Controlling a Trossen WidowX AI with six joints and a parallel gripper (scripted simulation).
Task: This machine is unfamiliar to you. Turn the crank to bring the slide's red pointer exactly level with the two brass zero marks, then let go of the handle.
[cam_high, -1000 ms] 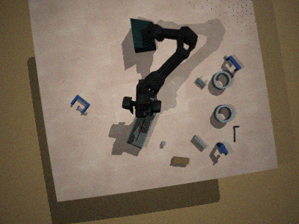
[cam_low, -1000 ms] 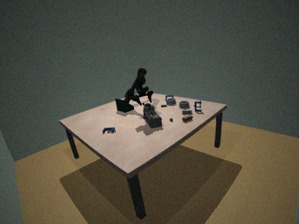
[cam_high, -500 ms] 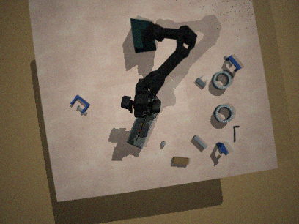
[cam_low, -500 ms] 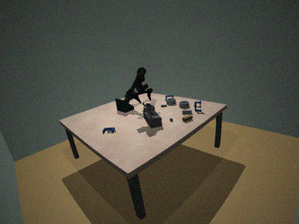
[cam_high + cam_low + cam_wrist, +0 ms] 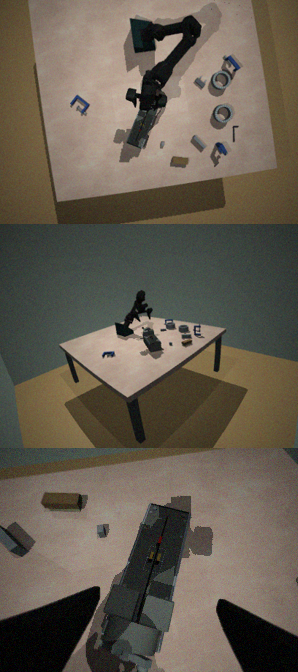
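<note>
The machine (image 5: 136,136) (image 5: 153,344) (image 5: 136,570) is a long dark grey housing with a slot along its top. Its red pointer (image 5: 140,130) (image 5: 160,540) stands off the two brass zero marks, toward the housing's far end in the wrist view. The brass marks (image 5: 152,555) flank the slot. Grey parts at the bottom of the wrist view seem to belong to the crank (image 5: 142,662); the handle is not clearly seen there and is hidden by the arm in the top view. My gripper (image 5: 144,319) (image 5: 158,598) is wide open and empty, above the machine's crank end.
Right of the machine in the top view lie a small grey block (image 5: 162,144) (image 5: 102,530), a tan block (image 5: 180,161) (image 5: 62,501), a grey bar (image 5: 198,143), two grey rings (image 5: 229,113) (image 5: 228,83), a hex key (image 5: 234,135) and blue clamps (image 5: 221,148). Another blue clamp (image 5: 82,99) (image 5: 108,353) lies left.
</note>
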